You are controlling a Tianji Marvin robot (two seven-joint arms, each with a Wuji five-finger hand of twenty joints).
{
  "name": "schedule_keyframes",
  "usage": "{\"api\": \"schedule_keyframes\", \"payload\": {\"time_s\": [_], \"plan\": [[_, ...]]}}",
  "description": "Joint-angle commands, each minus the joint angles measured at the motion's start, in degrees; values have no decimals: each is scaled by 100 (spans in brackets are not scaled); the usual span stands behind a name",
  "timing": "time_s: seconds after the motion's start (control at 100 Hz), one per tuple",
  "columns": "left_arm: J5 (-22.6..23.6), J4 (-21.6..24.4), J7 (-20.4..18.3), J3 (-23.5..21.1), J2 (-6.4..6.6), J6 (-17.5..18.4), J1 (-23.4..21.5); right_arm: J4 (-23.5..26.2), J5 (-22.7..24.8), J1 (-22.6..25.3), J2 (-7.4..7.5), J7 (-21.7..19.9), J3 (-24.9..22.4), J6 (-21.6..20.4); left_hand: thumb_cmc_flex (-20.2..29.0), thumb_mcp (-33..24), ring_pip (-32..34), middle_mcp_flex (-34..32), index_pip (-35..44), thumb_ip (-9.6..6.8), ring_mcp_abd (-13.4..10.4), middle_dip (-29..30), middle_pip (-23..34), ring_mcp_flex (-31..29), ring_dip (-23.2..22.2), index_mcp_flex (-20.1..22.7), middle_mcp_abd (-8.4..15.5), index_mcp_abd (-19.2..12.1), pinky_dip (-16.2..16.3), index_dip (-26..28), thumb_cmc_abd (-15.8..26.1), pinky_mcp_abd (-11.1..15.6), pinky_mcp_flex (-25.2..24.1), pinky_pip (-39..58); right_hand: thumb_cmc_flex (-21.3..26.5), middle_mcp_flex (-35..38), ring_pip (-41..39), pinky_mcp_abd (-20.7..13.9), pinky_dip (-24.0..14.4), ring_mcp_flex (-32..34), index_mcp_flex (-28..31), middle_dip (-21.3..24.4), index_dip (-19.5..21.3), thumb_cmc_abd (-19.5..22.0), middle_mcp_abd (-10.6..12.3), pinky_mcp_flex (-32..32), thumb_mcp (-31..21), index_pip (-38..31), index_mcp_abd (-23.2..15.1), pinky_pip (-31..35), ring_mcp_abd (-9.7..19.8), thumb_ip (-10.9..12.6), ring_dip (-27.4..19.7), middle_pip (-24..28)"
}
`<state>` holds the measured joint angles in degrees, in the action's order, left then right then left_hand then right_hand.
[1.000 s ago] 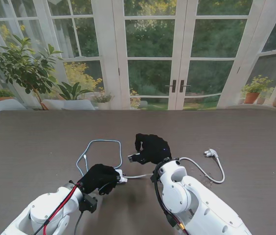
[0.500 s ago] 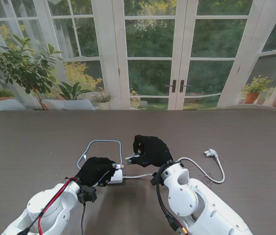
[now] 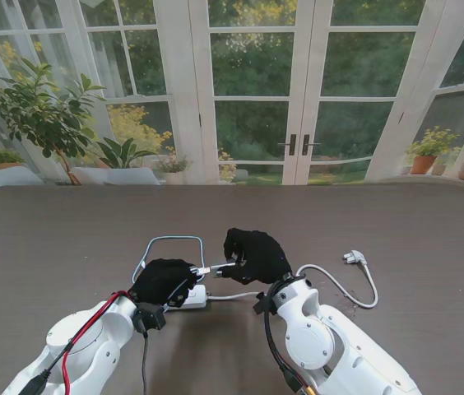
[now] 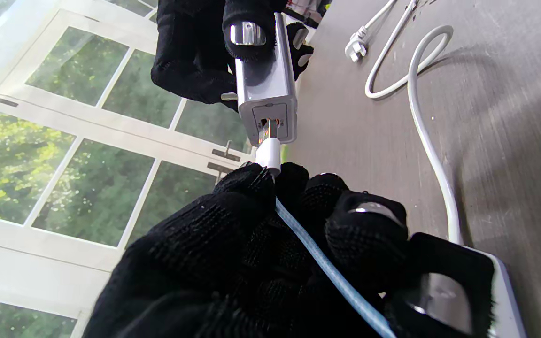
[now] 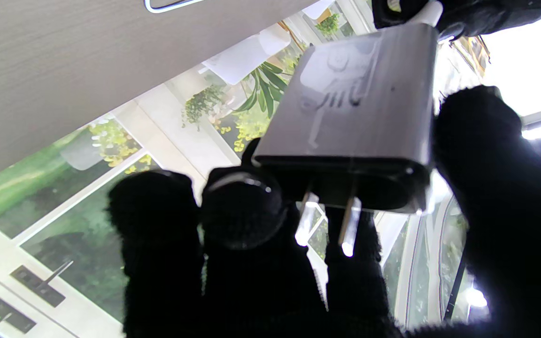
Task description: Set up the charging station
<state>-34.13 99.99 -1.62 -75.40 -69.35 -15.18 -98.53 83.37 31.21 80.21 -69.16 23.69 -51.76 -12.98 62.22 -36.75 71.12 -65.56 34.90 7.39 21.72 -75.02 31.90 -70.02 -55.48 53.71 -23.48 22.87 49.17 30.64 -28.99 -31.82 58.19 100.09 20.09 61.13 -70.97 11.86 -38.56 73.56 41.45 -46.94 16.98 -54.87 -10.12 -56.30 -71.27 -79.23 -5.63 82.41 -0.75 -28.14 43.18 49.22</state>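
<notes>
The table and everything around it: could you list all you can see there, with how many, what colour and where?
Table: one, dark grey-brown wood grain, fills the lower half of the stand view.
Charger block: one, silver-grey, two metal prongs, held off the table in the right hand.
Charging cable: one, pale blue with a white plug, looped on the table, its plug at the charger block's port.
Power strip: one, white, on the table under the left hand.
Power cord: one, white, curving right to a plug lying on the table.
Glass doors: white frames, beyond the table.
Potted plants: several, green, beyond the table on both sides.
Left hand: black glove, pinching the cable plug.
Right hand: black glove, gripping the charger block.
</notes>
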Motion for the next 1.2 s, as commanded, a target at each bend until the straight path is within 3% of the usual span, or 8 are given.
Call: {"api": "schedule_keyframes", "payload": {"time_s": [0.0, 0.47, 1.19], "plan": [[-67, 98, -60, -1, -58, -35, -29, 33, -3, 65, -40, -61, 3, -87, 440, -68, 326, -62, 451, 6, -128, 89, 150, -218, -48, 199, -20, -15, 152, 190, 225, 58, 284, 745, 1019, 379, 87, -9, -112, 199, 61, -190, 137, 410, 847, -88, -1106, -378, -181, -21, 273, 807, 19, 693], [-463, 106, 22, 34, -113, -222, 39, 31, -148, 127, -71, -20, -18, -334, 631, 208, 877, -239, 412, -32, -34, 782, 543, -230, 263, 135, 30, -46, 168, 191, 430, 153, 302, 1195, 1042, 378, 71, -8, -110, 200, 76, -179, 114, 388, 817, -90, -1114, -388, -161, -73, 263, 805, 27, 700], [-772, 207, -58, -23, -121, -613, 23, 34, -233, 152, -84, -3, -85, -549, 739, 355, 1455, -393, 419, -15, -262, 696, 785, -256, 366, 111, 160, -98, 114, 207, 595, 564, 339, 1771, 1077, 379, 33, 9, -127, 200, 81, -176, 105, 370, 778, -105, -1104, -392, -146, -114, 241, 814, 47, 704]]}}
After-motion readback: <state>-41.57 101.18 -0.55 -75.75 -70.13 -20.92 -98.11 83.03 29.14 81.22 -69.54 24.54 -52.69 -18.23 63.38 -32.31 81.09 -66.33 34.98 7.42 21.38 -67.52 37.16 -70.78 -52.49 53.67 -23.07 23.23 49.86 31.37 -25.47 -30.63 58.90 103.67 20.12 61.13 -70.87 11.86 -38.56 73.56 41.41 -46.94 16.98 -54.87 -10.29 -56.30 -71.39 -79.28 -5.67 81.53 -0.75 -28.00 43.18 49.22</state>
